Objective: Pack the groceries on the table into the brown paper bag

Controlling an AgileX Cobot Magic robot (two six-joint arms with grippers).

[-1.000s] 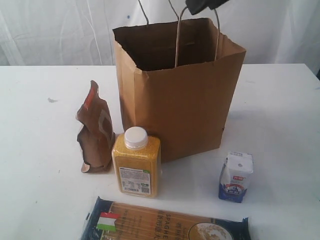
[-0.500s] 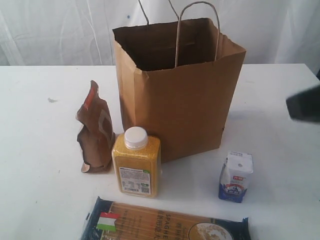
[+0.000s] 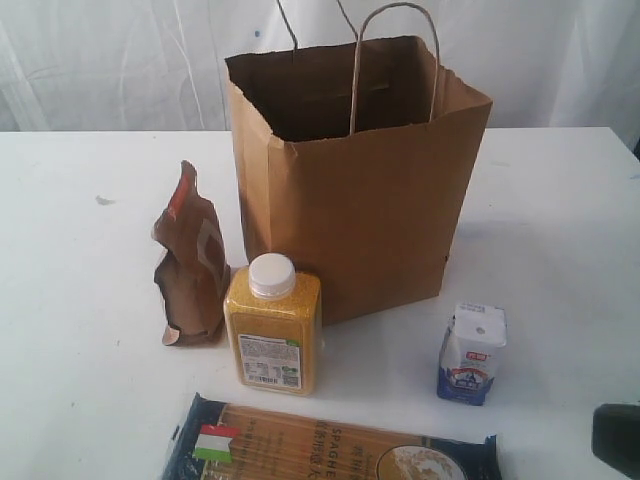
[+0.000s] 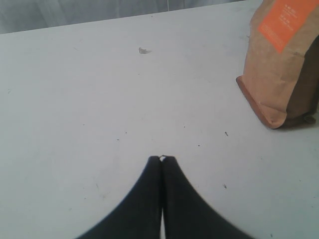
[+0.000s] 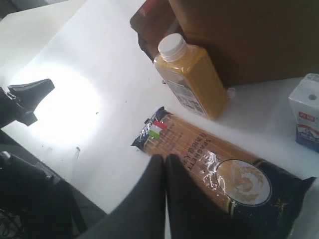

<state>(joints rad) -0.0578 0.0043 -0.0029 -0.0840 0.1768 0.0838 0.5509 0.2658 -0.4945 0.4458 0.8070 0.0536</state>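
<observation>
The brown paper bag [image 3: 365, 190] stands open at the middle of the table [image 3: 560, 200]. Left of it leans the brown pouch with the orange label [image 3: 192, 265] [image 4: 279, 59]. In front stand the yellow white-capped bottle [image 3: 273, 327] [image 5: 192, 77] and the white-blue carton [image 3: 472, 352] [image 5: 308, 112]. The dark-blue spaghetti pack [image 3: 320, 445] [image 5: 219, 164] lies at the front edge. My right gripper [image 5: 165, 157] is shut and empty, hovering to the right of the spaghetti pack. My left gripper [image 4: 162, 159] is shut and empty above bare tabletop, apart from the pouch. Neither jar is in view.
A dark part of the right arm [image 3: 618, 438] shows at the front right corner. A tiny white lump [image 4: 144, 50] lies on the table left of the pouch. A black shape [image 5: 25, 99] sits at the left edge of the right wrist view.
The right arm has swung from above the bag's handles, down past the right side, to the front right corner. The groceries and bag have not moved.
</observation>
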